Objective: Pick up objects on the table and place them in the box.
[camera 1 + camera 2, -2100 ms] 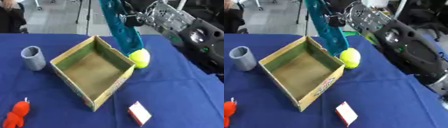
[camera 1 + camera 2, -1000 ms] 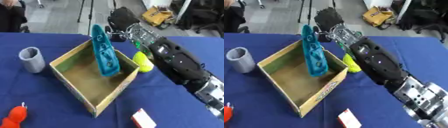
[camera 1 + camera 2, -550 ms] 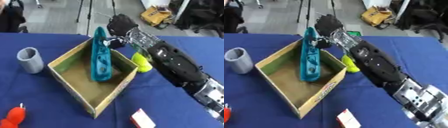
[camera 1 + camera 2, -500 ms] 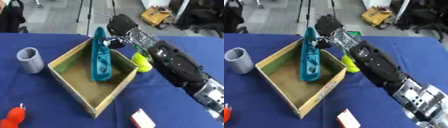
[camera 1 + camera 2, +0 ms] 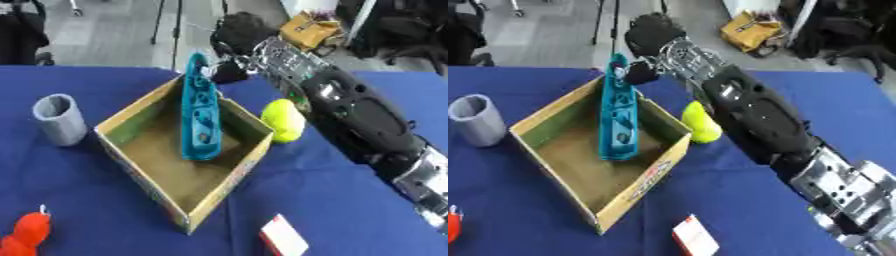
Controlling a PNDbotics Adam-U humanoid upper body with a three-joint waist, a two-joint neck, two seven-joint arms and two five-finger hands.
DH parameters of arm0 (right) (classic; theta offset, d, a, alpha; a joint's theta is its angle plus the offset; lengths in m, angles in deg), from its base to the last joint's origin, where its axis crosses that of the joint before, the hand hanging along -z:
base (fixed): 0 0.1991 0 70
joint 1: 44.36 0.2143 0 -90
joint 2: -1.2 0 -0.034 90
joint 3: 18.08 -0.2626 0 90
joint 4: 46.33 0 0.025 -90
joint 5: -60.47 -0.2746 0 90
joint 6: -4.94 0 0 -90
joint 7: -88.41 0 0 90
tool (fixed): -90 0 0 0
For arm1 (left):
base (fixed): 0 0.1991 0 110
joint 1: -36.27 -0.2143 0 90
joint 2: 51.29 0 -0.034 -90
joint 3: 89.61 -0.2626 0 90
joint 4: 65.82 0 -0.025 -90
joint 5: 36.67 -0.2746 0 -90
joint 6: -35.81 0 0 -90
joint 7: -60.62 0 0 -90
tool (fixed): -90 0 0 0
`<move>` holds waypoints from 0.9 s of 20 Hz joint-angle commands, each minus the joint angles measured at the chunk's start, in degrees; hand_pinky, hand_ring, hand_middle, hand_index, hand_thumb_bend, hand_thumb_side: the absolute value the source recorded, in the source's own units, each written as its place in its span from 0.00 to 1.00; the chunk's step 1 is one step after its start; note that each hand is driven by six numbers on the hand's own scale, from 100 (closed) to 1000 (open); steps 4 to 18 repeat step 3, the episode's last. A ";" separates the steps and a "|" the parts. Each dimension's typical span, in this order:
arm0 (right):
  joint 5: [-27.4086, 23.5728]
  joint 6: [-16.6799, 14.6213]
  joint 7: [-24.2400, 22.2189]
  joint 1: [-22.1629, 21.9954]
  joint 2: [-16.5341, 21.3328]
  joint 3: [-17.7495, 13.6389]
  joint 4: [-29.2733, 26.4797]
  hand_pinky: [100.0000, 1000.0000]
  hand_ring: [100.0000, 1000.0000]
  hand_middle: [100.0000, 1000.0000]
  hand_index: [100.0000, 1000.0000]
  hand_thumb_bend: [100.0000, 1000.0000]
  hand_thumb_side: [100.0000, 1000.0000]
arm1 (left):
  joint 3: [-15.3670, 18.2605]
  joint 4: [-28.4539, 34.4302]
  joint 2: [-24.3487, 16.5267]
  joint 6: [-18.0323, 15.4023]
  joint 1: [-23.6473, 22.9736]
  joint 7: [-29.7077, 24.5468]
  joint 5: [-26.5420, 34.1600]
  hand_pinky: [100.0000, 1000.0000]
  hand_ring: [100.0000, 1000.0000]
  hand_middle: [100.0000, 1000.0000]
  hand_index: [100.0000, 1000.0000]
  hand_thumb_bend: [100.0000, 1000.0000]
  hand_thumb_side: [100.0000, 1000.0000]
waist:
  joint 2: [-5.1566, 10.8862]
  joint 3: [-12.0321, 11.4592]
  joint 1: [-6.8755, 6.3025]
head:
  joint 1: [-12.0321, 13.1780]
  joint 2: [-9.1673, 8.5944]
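An open cardboard box [image 5: 243, 162] stands in the middle of the blue table. A long teal toy [image 5: 199, 112] leans inside it, lower end on the box floor, top end against the far rim. My right hand [image 5: 651, 34] reaches over the far corner of the box, and its thumb and curled fingers still pinch the toy's top end. A yellow-green rounded object [image 5: 283, 120] lies just right of the box, beside my forearm. Left of the box stands a grey cup [image 5: 59, 119]. My left hand does not show.
A red toy [image 5: 26, 235] lies at the near left corner. A small white and red packet [image 5: 283, 239] lies near the front edge. My right arm [image 5: 363, 115] crosses the table's right side. Chairs, bags and a stand are on the floor beyond the table.
My right hand has swung the teal toy from above the box's right rim into the box and lowered it until its lower end rests on the box floor.
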State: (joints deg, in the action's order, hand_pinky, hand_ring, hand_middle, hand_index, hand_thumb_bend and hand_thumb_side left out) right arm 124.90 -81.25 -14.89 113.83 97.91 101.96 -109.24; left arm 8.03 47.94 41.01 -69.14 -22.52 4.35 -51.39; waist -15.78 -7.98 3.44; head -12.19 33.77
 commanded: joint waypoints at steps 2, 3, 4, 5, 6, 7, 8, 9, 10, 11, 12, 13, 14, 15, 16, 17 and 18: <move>-3.35 1.62 -0.67 1.83 3.92 -0.59 -6.32 0.81 0.81 0.41 0.56 0.22 0.96 | 0.59 0.83 -1.45 0.37 -0.11 0.06 -0.31 0.88 0.95 0.96 0.96 0.00 0.97 | 2.22 0.63 -0.65 | 0.49 0.65; -4.20 2.30 -0.70 1.73 4.95 -0.67 -8.85 0.81 0.81 0.39 0.57 0.21 0.97 | 0.62 0.83 -1.49 0.43 -0.35 0.07 -0.36 0.88 0.95 0.96 0.96 0.00 0.97 | 2.52 0.88 -0.75 | 0.55 0.75; -4.20 2.30 -0.70 1.73 4.95 -0.67 -8.85 0.81 0.81 0.39 0.57 0.21 0.97 | 0.62 0.83 -1.49 0.43 -0.35 0.07 -0.36 0.88 0.95 0.96 0.96 0.00 0.97 | 2.52 0.88 -0.75 | 0.55 0.75; -4.20 2.30 -0.70 1.73 4.95 -0.67 -8.85 0.81 0.81 0.39 0.57 0.21 0.97 | 0.62 0.83 -1.49 0.43 -0.35 0.07 -0.36 0.88 0.95 0.96 0.96 0.00 0.97 | 2.52 0.88 -0.75 | 0.55 0.75; -4.20 2.30 -0.70 1.73 4.95 -0.67 -8.85 0.81 0.81 0.39 0.57 0.21 0.97 | 0.62 0.83 -1.49 0.43 -0.35 0.07 -0.36 0.88 0.95 0.96 0.96 0.00 0.97 | 2.52 0.88 -0.75 | 0.55 0.75; -4.20 2.30 -0.70 1.73 4.95 -0.67 -8.85 0.81 0.81 0.39 0.57 0.21 0.97 | 0.62 0.83 -1.49 0.43 -0.35 0.07 -0.36 0.88 0.95 0.96 0.96 0.00 0.97 | 2.52 0.88 -0.75 | 0.55 0.75; -4.20 2.30 -0.70 1.73 4.95 -0.67 -8.85 0.81 0.81 0.39 0.57 0.21 0.97 | 0.62 0.83 -1.49 0.43 -0.35 0.07 -0.36 0.88 0.95 0.96 0.96 0.00 0.97 | 2.52 0.88 -0.75 | 0.55 0.75; -4.20 2.30 -0.70 1.73 4.95 -0.67 -8.85 0.81 0.81 0.39 0.57 0.21 0.97 | 0.62 0.83 -1.49 0.43 -0.35 0.07 -0.36 0.88 0.95 0.96 0.96 0.00 0.97 | 2.52 0.88 -0.75 | 0.55 0.75; -4.20 2.30 -0.70 1.73 4.95 -0.67 -8.85 0.81 0.81 0.39 0.57 0.21 0.97 | 0.62 0.83 -1.49 0.43 -0.35 0.07 -0.36 0.88 0.95 0.96 0.96 0.00 0.97 | 2.52 0.88 -0.75 | 0.55 0.75; -4.20 2.30 -0.70 1.73 4.95 -0.67 -8.85 0.81 0.81 0.39 0.57 0.21 0.97 | 0.62 0.83 -1.49 0.43 -0.35 0.07 -0.36 0.88 0.95 0.96 0.96 0.00 0.97 | 2.52 0.88 -0.75 | 0.55 0.75; -4.20 2.30 -0.70 1.73 4.95 -0.67 -8.85 0.81 0.81 0.39 0.57 0.21 0.97 | 0.62 0.83 -1.49 0.43 -0.35 0.07 -0.36 0.88 0.95 0.96 0.96 0.00 0.97 | 2.52 0.88 -0.75 | 0.55 0.75; -4.20 2.30 -0.70 1.73 4.95 -0.67 -8.85 0.81 0.81 0.39 0.57 0.21 0.97 | 0.62 0.83 -1.49 0.43 -0.35 0.07 -0.36 0.88 0.95 0.96 0.96 0.00 0.97 | 2.52 0.88 -0.75 | 0.55 0.75; -4.20 2.30 -0.70 1.73 4.95 -0.67 -8.85 0.81 0.81 0.39 0.57 0.21 0.97 | 0.62 0.83 -1.49 0.43 -0.35 0.07 -0.36 0.88 0.95 0.96 0.96 0.00 0.97 | 2.52 0.88 -0.75 | 0.55 0.75; -4.20 2.30 -0.70 1.73 4.95 -0.67 -8.85 0.81 0.81 0.39 0.57 0.21 0.97 | 0.62 0.83 -1.49 0.43 -0.35 0.07 -0.36 0.88 0.95 0.96 0.96 0.00 0.97 | 2.52 0.88 -0.75 | 0.55 0.75; -4.20 2.30 -0.70 1.73 4.95 -0.67 -8.85 0.81 0.81 0.39 0.57 0.21 0.97 | 0.62 0.83 -1.49 0.43 -0.35 0.07 -0.36 0.88 0.95 0.96 0.96 0.00 0.97 | 2.52 0.88 -0.75 | 0.55 0.75; -4.20 2.30 -0.70 1.73 4.95 -0.67 -8.85 0.81 0.81 0.39 0.57 0.21 0.97 | 0.62 0.83 -1.49 0.43 -0.35 0.07 -0.36 0.88 0.95 0.96 0.96 0.00 0.97 | 2.52 0.88 -0.75 | 0.55 0.75; -4.20 2.30 -0.70 1.73 4.95 -0.67 -8.85 0.81 0.81 0.39 0.57 0.21 0.97 | 0.62 0.83 -1.49 0.43 -0.35 0.07 -0.36 0.88 0.95 0.96 0.96 0.00 0.97 | 2.52 0.88 -0.75 | 0.55 0.75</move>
